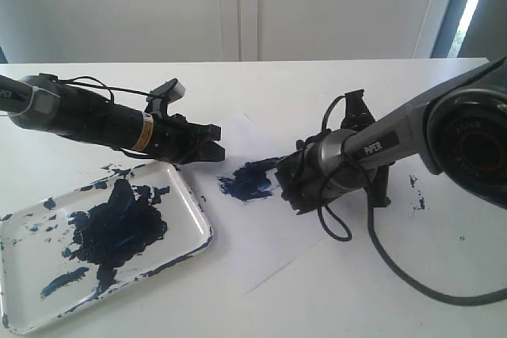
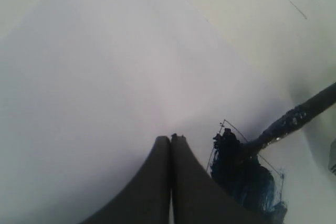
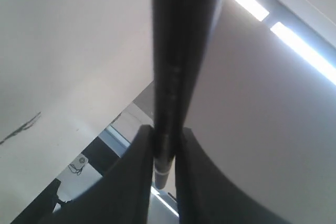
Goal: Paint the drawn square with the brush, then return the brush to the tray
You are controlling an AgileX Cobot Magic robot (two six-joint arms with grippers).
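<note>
Right gripper (image 3: 167, 145), black and two-fingered, pinches the long thin black paintbrush (image 3: 173, 51) by its shaft, one finger on either side; the grip sits well up the handle, which I judge lets the wet end reach the paper while the fingers stay out of the paint; left gripper (image 2: 170, 142), the same black kind, has its fingers pressed together and holds nothing; it is held high above the table, near the shallow white rectangular tray (image 1: 202, 219) smeared with dark blue, probably parked there out of the working arm's way.

The brush's paint-coated end rests on the small thin-lined drawn square (image 2: 241, 177), which is largely filled with a dark blue blot, though a bare strip shows along one outlined edge; painting looks near done, and the return to the tray is not yet begun.

Its long axis runs on a slant, bristles down on the square, handle rising back into the right gripper; in the exterior view the bristle end points left, toward the tray, across the white table (image 1: 317, 93).
</note>
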